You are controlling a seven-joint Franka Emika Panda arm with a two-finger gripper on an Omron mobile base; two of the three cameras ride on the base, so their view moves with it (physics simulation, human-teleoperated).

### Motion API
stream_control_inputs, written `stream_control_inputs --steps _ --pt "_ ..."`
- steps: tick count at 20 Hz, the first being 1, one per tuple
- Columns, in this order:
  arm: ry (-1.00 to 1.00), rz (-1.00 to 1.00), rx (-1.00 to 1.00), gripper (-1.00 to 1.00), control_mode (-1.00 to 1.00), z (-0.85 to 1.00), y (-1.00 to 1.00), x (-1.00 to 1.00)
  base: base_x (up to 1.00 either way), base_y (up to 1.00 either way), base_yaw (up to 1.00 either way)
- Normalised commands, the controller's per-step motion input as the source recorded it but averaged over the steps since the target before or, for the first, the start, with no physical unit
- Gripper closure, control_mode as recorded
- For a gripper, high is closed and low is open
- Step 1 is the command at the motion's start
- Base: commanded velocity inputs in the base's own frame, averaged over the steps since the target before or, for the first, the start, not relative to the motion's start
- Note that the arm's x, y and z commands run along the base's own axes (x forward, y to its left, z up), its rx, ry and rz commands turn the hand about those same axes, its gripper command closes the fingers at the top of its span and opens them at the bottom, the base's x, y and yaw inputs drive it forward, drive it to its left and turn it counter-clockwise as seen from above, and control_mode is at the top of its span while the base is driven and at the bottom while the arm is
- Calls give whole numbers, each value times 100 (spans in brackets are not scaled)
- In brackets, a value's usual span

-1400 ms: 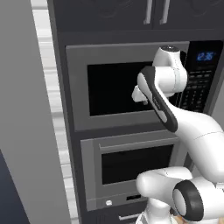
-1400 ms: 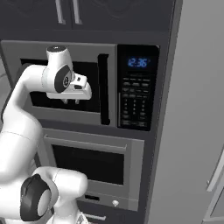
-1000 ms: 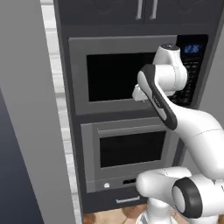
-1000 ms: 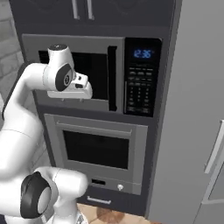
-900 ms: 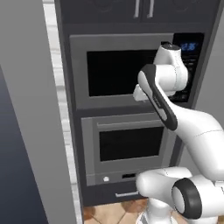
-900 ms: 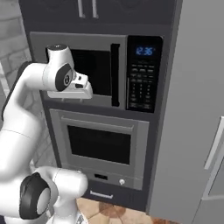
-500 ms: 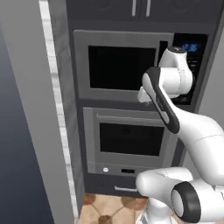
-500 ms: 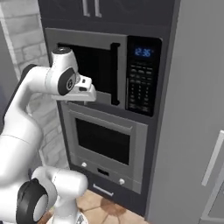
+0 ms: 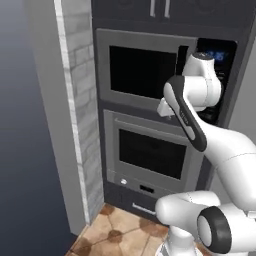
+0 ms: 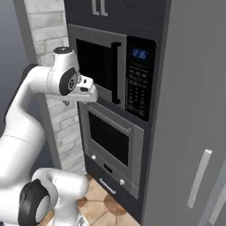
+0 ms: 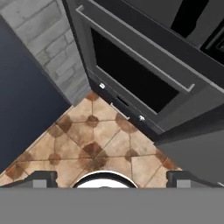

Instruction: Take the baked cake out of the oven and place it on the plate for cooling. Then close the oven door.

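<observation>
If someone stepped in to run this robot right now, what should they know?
Gripper: fingers open, holding nothing, raised in front of the microwave and pointing down at the tiled floor.
Oven: below the microwave; oven door shut, bar handle untouched.
Done: nothing yet.
Left: open the door, take the cake out onto the plate, close the door.

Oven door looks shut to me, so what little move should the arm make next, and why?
Probably lower the open end effector toward the handle of the oven door. The door is closed, and the hand hangs up by the microwave, above that handle.
</observation>
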Motion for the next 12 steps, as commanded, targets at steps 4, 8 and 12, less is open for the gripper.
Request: stream_control_inputs --steps 4,8,12 --pt "0 0 0 -100 100 0 0 0 0 -60 51" --pt "0 0 0 -100 100 0 0 0 -9 -79 46" --pt "0 0 0 -100 100 0 0 0 -24 -69 35"
